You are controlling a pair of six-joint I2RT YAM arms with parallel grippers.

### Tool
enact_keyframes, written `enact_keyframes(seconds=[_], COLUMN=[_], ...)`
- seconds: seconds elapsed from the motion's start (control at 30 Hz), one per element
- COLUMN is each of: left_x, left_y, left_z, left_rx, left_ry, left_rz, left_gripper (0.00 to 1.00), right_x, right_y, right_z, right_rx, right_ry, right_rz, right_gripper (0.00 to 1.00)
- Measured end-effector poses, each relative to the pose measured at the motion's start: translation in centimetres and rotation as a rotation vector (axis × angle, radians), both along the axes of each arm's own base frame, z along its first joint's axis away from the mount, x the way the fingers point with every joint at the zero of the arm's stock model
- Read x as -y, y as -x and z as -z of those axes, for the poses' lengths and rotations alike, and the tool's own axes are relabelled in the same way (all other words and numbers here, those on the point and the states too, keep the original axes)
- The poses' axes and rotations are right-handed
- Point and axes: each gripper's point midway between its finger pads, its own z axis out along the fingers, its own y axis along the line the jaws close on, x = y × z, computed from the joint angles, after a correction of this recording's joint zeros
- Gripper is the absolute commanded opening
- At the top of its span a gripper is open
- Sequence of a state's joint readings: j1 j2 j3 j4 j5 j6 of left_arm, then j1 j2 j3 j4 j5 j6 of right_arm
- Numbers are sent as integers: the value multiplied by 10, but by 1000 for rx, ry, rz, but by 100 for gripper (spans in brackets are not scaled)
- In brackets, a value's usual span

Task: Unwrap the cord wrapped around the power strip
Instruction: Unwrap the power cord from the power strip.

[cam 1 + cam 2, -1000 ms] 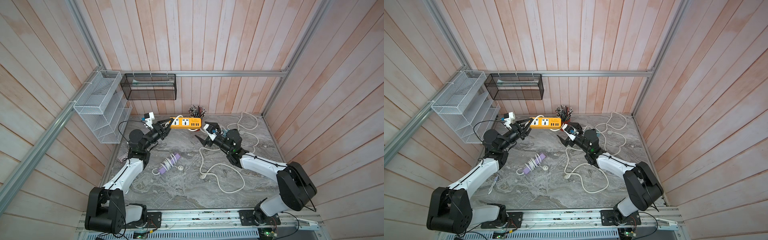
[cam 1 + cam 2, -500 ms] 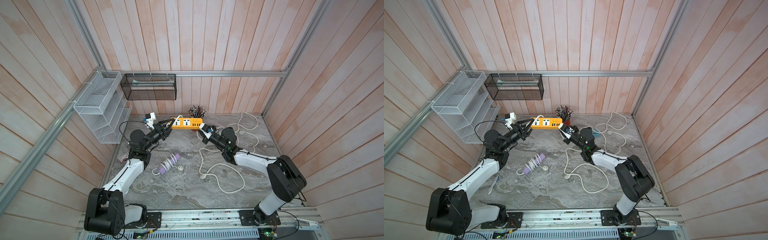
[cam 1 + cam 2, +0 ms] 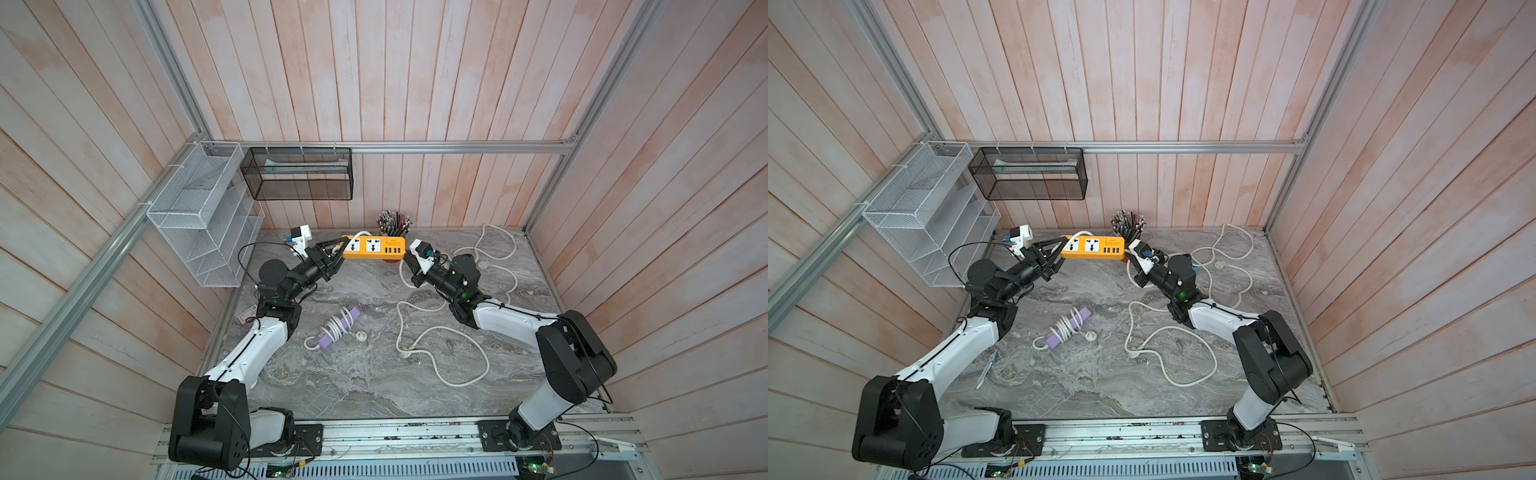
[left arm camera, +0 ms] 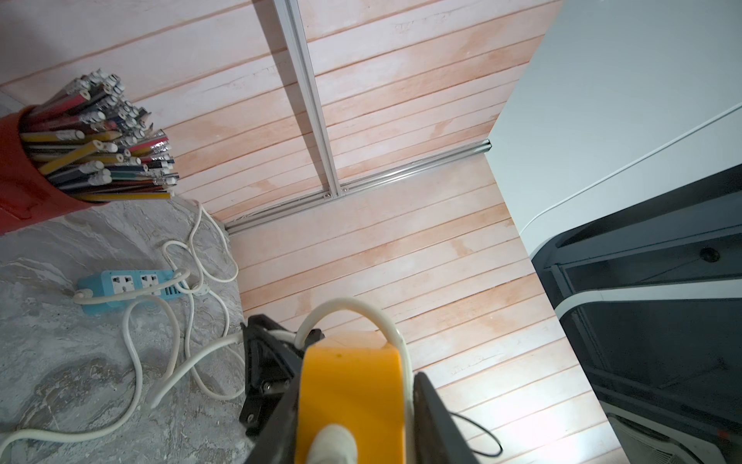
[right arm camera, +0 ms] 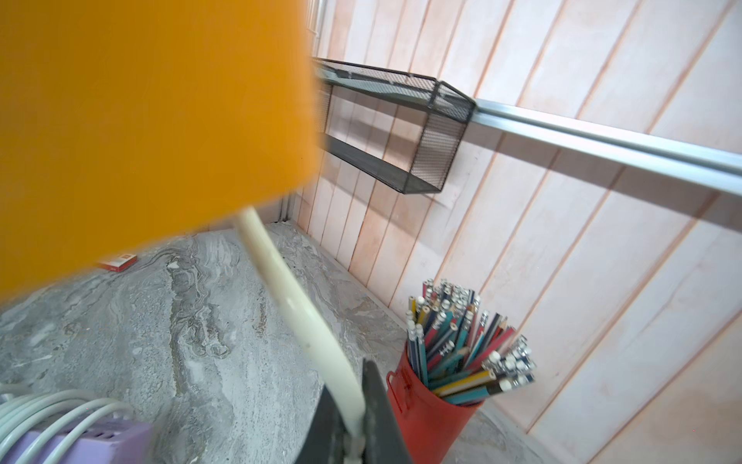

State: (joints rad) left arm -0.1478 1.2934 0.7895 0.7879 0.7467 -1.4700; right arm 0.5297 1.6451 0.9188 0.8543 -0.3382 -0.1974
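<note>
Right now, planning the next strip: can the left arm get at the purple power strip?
Likely not yet: the left hand is shut on the raised orange power strip. Nothing else blocks the purple power strip.

3 power strips: 1 orange power strip (image 3: 374, 247), 1 purple power strip (image 3: 353, 312), 1 blue power strip (image 4: 128, 289). 3 white cords, 1 to each strip — orange strip's cord (image 5: 297, 305), purple strip's cord (image 3: 334, 328), blue strip's cord (image 4: 100, 298). 2 wall-hung mesh holders — 1 white wire rack (image 3: 199, 208), 1 black mesh basket (image 3: 299, 174). 1 red cup (image 5: 429, 409) on the tabletop (image 3: 374, 382), its pencils (image 5: 461, 341) too many to count. 1 pen (image 3: 986, 370). 1 small red-and-white box (image 5: 118, 261).
</note>
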Motion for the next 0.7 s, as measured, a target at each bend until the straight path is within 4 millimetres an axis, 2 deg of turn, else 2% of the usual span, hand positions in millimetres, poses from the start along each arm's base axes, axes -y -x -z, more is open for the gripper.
enact_keyframes(seconds=[0.13,0.33,0.53,0.7], left_x=[10,13,13,10], left_y=[5,8,6,0], left_z=[11,26,35,43], left_rx=[-34,-57,-38,-14], left_ry=[-14,-34,-85,-133], left_rz=[40,50,34,-8], left_gripper=[0,0,0,0], right_x=[21,31,37,28], right_y=[-15,-25,0,40], right_z=[-11,-50,-86,-113], right_rx=[-55,-63,-34,-5], right_ry=[-61,-113,-125,-103], right_rz=[25,20,-15,-89], right_gripper=[0,0,0,0])
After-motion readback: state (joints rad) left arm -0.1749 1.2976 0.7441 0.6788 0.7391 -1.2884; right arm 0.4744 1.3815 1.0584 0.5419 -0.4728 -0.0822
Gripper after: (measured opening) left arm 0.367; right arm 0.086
